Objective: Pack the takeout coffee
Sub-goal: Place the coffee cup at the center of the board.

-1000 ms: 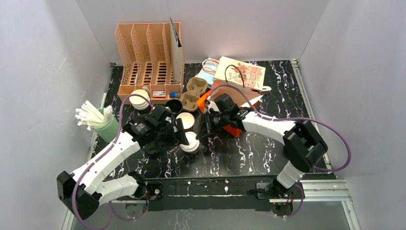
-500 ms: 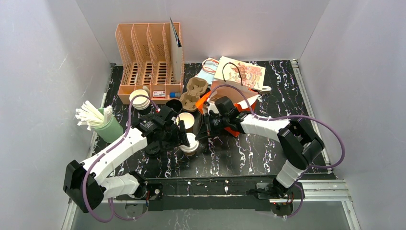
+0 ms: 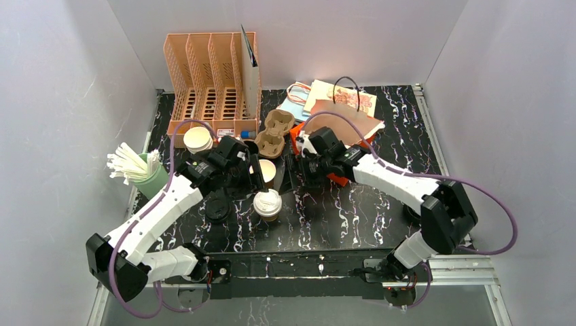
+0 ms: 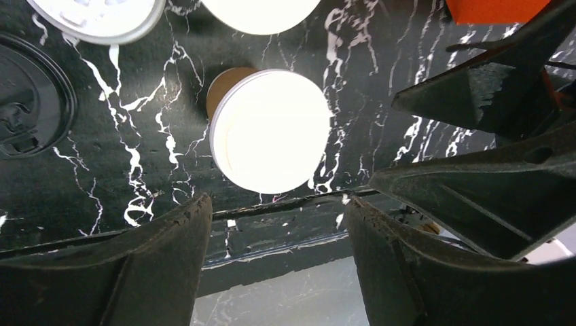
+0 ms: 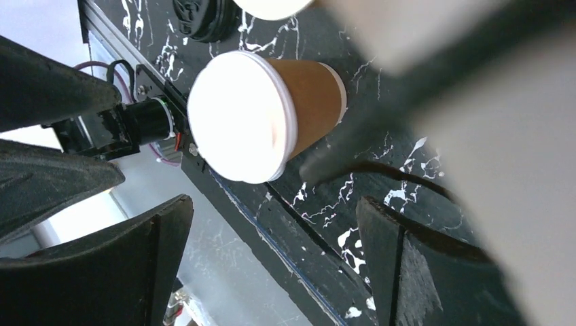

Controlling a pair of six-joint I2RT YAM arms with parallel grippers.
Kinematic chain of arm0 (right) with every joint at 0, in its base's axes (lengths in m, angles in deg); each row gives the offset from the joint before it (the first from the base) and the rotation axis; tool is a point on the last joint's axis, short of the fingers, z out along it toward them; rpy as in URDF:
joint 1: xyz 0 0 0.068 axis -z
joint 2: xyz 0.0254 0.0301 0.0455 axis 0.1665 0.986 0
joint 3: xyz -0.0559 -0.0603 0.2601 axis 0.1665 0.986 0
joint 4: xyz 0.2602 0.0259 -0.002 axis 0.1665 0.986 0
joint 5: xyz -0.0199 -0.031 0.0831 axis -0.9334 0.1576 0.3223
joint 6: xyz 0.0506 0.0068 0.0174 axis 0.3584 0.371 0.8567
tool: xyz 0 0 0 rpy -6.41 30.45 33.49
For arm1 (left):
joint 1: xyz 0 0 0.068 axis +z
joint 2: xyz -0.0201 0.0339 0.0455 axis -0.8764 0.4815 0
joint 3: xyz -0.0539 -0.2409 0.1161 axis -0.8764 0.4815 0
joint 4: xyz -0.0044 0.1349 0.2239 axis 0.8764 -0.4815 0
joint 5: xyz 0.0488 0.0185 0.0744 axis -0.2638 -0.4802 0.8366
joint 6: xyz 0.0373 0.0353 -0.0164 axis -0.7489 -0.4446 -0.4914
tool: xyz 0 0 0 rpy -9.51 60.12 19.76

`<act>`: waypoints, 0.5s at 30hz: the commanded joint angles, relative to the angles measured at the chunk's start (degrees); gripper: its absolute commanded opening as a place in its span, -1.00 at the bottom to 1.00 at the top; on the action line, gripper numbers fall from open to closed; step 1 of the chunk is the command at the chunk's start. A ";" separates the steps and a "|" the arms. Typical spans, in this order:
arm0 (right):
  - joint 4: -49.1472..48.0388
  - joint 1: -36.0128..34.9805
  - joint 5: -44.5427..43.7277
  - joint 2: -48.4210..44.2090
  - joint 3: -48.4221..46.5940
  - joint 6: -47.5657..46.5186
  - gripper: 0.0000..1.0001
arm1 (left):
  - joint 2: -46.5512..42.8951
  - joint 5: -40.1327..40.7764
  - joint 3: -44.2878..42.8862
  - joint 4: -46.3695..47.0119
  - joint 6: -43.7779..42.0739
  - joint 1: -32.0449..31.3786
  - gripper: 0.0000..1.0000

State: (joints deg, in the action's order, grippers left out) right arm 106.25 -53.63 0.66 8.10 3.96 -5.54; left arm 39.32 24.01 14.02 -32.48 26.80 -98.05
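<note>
The takeout coffee is a brown kraft cup with a white lid, standing upright and free near the table's front. In the left wrist view the cup lies beyond my left gripper, which is open with nothing between its fingers. My left gripper hovers just behind and left of the cup. My right gripper is behind and right of it. The right wrist view shows the cup ahead of my right gripper, which is wide open and holds nothing.
An open unlidded kraft cup stands between the grippers. A brown paper bag leans over an orange item behind the right arm. Further off are a pulp cup carrier, a black lid, stacked lids, a peach organizer and a green holder.
My right gripper has gone from shut to wide open and shifted slightly back. My left gripper has drawn back from the lidded cup, which stands alone. The paper bag has changed position.
</note>
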 commanded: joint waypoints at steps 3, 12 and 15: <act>11.52 -2.71 -7.62 -4.54 -10.10 -7.44 0.97 | 0.20 4.21 -9.44 -10.01 -4.05 2.05 0.35; 15.22 -15.15 -23.06 -0.80 -17.80 -13.04 0.97 | 1.65 4.35 -11.75 -13.60 -6.22 9.15 0.10; 15.90 -18.97 -28.45 2.97 -20.60 -13.22 0.97 | 1.28 3.97 -10.85 -13.36 -5.64 11.61 0.03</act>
State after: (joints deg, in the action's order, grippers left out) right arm 119.94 -68.61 -18.15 7.05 -11.56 -16.23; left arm 41.02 27.25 3.16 -43.06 21.71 -89.29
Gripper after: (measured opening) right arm 0.983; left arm 0.529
